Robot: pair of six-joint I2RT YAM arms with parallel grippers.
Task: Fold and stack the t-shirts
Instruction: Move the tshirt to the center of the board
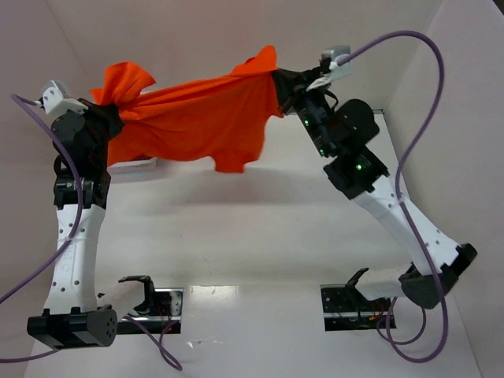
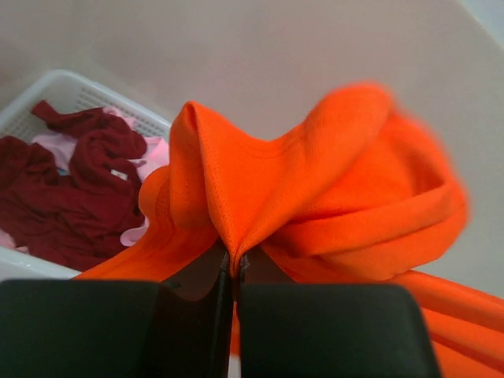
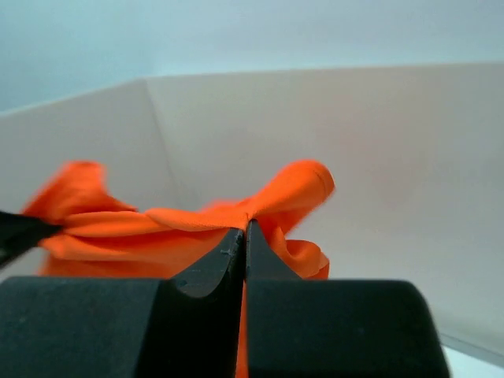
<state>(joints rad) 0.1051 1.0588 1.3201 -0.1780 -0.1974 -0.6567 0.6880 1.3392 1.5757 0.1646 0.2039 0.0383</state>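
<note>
Arms [image 1: 75, 220] raised apart, jaws clamping orange t-shirt [image 1: 197, 118].

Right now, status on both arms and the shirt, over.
Left gripper shut on orange t-shirt. Right gripper shut on its other end. Shirt stretched between them. Nothing blocking.

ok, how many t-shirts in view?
3: bright orange cloth t-shirt between left gripper and right gripper; dark red one and pale pink one in white mesh basket. Others may hide.
</note>
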